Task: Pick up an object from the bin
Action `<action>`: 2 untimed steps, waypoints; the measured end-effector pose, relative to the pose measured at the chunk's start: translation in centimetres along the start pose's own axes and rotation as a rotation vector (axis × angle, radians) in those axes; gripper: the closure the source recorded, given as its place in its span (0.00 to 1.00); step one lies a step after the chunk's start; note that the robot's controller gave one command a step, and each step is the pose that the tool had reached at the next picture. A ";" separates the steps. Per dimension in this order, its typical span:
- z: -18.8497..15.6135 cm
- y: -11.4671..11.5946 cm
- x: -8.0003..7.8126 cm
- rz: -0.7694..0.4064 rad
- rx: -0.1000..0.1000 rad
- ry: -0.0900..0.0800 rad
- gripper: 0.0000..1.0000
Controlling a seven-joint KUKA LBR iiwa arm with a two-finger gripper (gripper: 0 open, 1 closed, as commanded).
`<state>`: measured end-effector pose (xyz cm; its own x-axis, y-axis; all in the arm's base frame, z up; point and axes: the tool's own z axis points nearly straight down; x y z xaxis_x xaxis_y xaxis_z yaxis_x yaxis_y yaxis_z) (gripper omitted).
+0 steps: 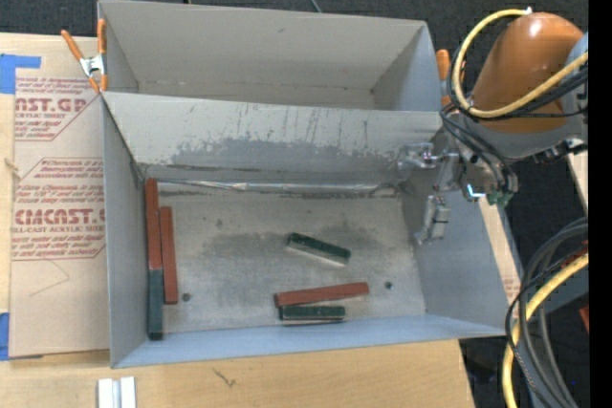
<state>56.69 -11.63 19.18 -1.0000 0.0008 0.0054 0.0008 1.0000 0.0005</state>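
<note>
Pincer: the pincer [435,226] hangs pointing down at the right end of the bin, close against the sloping right wall and over the right edge of the floor. From where I stand I cannot tell whether it is apart or together.
Arm: the arm reaches in from the right. Its wrist of grey metal and black fittings sits over the bin's right rim.
Cover: the orange cover [526,53] bulges outside the bin, past its upper right corner, with yellow cables [467,62] looped round it.
Bin: the grey metal bin [268,53] stands on a wooden counter [316,377]. Its walls slope down to a scuffed, flat floor.
Left wall: two brown bars [153,225] lie side by side along the foot of the left wall, touching each other.
Front left corner: the corner green bar [155,306], dark in colour, lies along the same wall at the near end of the brown pair.
Middle: the middle green bar [319,248], dark and short, lies alone on the floor, a little slanted. It is the bar nearest the pincer, yet well apart from it.
Front: the front brown bar [322,293] lies crosswise near the front wall. The front green bar [312,311] lies just beside it on the front side, running parallel.
Between: bare floor separates the middle green bar from the pincer, and the right wall stands just beside the pincer.
</note>
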 end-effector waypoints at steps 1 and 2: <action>-0.5 0.0 -0.2 -0.001 0.001 -0.008 0.00; 5.2 3.5 -0.3 -0.060 0.003 -0.013 0.00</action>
<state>56.99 -8.15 14.01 -0.9982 -0.0594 -0.0076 -0.0593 0.9982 -0.0021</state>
